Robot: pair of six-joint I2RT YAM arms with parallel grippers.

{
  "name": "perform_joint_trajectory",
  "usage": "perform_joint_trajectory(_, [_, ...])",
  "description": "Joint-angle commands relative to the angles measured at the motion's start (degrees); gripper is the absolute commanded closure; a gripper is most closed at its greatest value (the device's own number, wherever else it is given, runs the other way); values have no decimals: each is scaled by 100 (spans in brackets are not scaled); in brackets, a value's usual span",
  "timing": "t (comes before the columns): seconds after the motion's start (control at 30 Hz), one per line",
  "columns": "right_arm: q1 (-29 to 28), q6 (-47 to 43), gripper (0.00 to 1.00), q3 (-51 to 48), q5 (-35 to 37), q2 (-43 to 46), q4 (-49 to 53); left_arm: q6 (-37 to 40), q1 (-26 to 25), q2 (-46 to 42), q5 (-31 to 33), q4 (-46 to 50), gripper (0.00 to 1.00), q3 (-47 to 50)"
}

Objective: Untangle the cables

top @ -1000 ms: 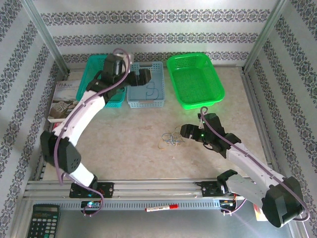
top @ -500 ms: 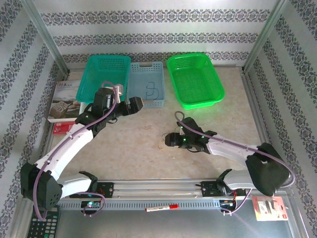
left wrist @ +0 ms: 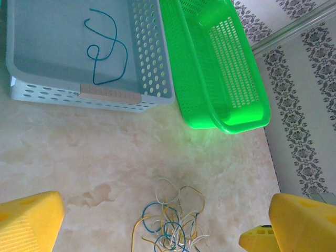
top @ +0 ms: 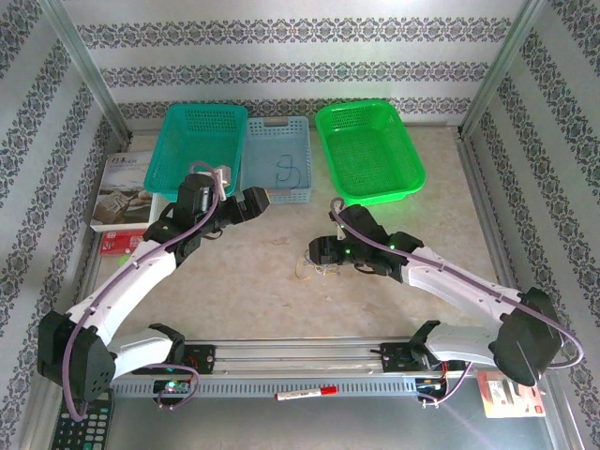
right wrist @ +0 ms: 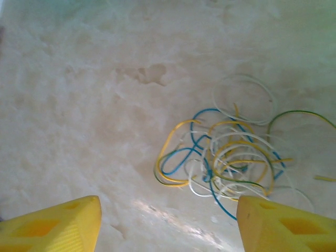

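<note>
The cables (right wrist: 231,163) are bunched on the table (right wrist: 79,79); the right arm (top: 450,281) is stretched low over them, right fingers (right wrist: 52,223) spread wide, empty. Left of the cables, the left arm (top: 141,267) is bent, left fingers (left wrist: 29,215) wide, empty.

You had the cables (right wrist: 226,157) tangled on the desk (right wrist: 79,105) at four o'clock, with your yellow fingers (right wrist: 52,226) spread wide at five and seven o'clock.

Three baskets stand side by side at the back of the table (top: 244,277): left basket (top: 204,109), middle basket (left wrist: 79,97), right basket (top: 370,199). A single cable (left wrist: 105,50) lies in the middle basket. The cables (left wrist: 169,227) lie on the table in front of the baskets. A book (top: 117,192) lies left of the left basket. A pen (top: 305,394) lies on the front rail (top: 244,386).
</note>
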State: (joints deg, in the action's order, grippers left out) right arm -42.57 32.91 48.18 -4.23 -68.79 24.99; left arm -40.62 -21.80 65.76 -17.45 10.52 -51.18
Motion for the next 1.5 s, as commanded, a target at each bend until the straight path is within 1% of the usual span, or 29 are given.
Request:
perform_joint_trajectory(0.0, [-63, -526, 33, 199, 576, -91, 861, -61, -66, -288, 226, -242, 0, 100])
perform_joint_trajectory(0.1, [87, -548, 38, 30, 759, -119, 886, -95, -61, -367, 277, -282, 0, 177])
perform_joint_trajectory(0.17, [350, -441, 44, -216, 637, -46, 739, -100, -61, -379, 249, -282, 0, 188])
perform_joint_trajectory(0.33, [1139, -238, 51, -785, 216, 221, 376, -86, -69, -415, 175, -247, 0, 270])
perform_joint_trajectory(0.43, [1525, -223, 56, -1005, 175, 283, 340, -205, -65, -417, 85, -452, 0, 395])
perform_joint_trajectory(0.53, [1713, -244, 58, -1092, 271, 225, 332, -276, -66, -358, -11, -550, 0, 417])
perform_joint_trajectory(0.67, [1760, -286, 63, -994, 399, -152, 281, -277, -70, -266, -83, -601, 0, 387])
perform_joint_trajectory(0.8, [1752, -283, 66, -822, 293, -578, 115, -341, -75, -175, -164, -746, 0, 415])
perform_joint_trajectory(1.27, [1427, -144, 65, -314, 446, -1733, -182, -350, -86, -38, -295, -921, 0, 439])
perform_joint_trajectory(1.47, [1418, -72, 65, -285, 550, -1948, -188, -342, -86, -19, -330, -969, 0, 449])
